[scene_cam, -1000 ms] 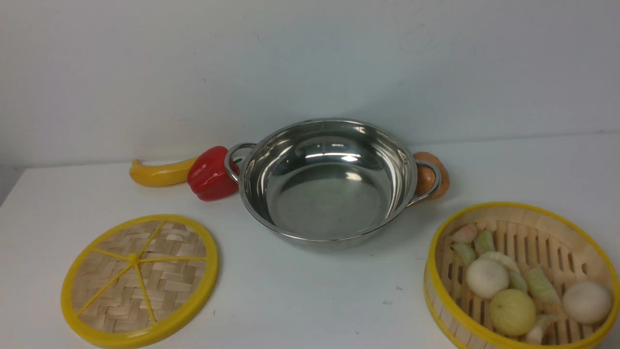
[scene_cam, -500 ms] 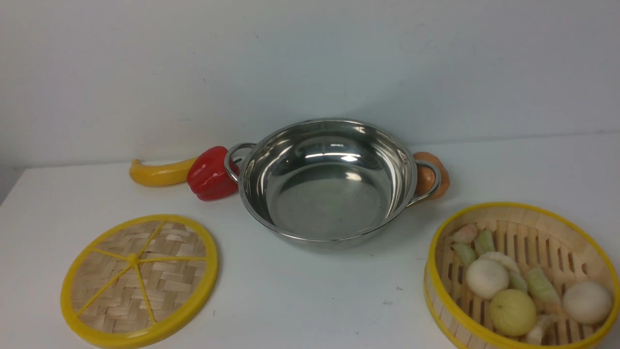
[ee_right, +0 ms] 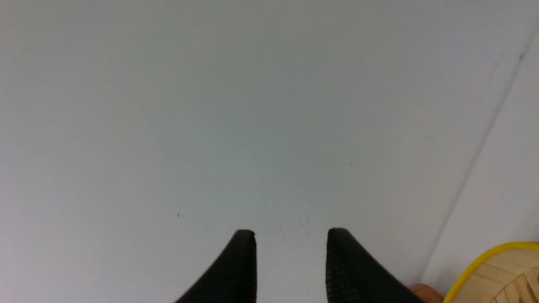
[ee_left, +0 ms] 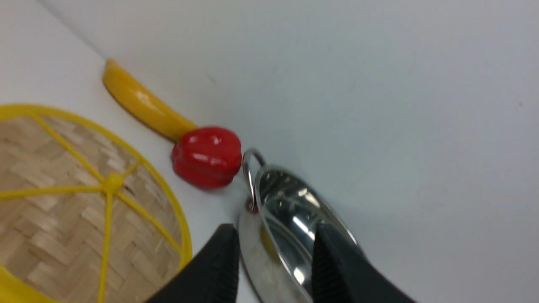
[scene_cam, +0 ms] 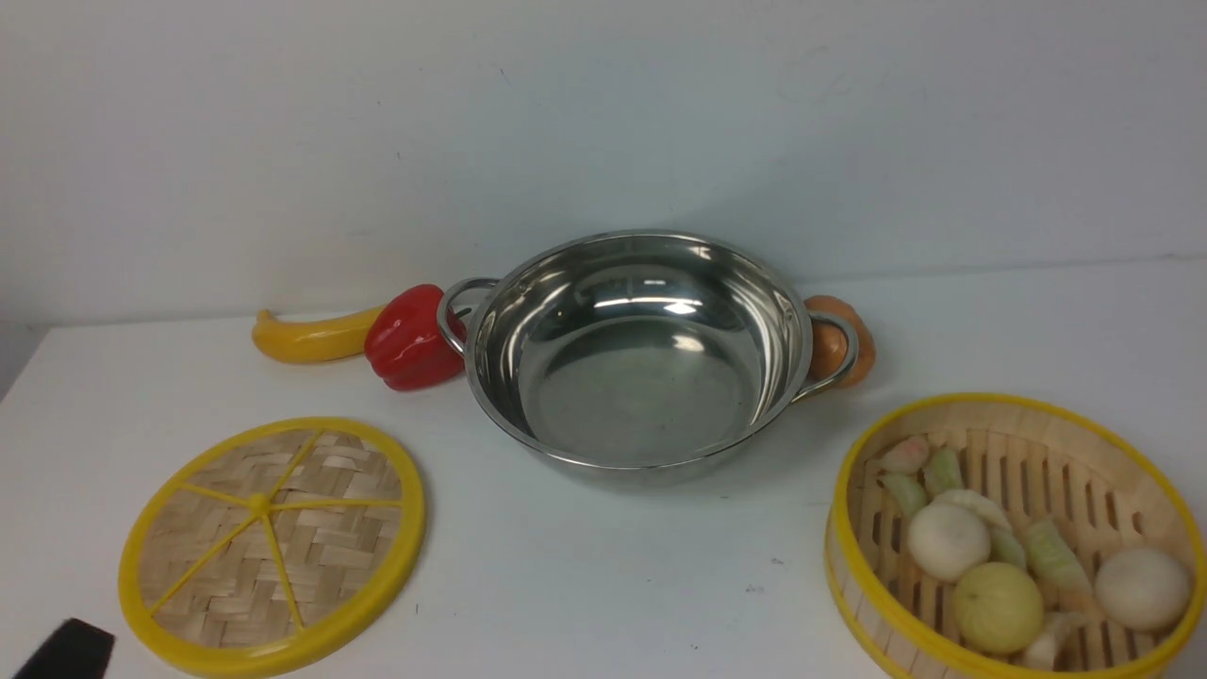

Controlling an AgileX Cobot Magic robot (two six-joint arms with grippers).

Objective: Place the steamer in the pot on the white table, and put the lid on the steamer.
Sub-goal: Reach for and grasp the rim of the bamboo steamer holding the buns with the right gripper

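Note:
The steel pot stands empty at the middle back of the white table. The steamer, holding several buns and dumplings, sits at the front right. The lid lies flat at the front left. My left gripper is open and empty; a black tip of it shows at the front left corner, beside the lid. My right gripper is open and empty, out of the front view; the steamer's rim shows at the edge of its wrist view.
A yellow banana and a red pepper lie left of the pot by the wall. An orange-brown round thing sits behind the pot's right handle. The wall runs close behind the pot.
The black tip of my left gripper has come into the front view at the lower left corner. Nothing else has moved.

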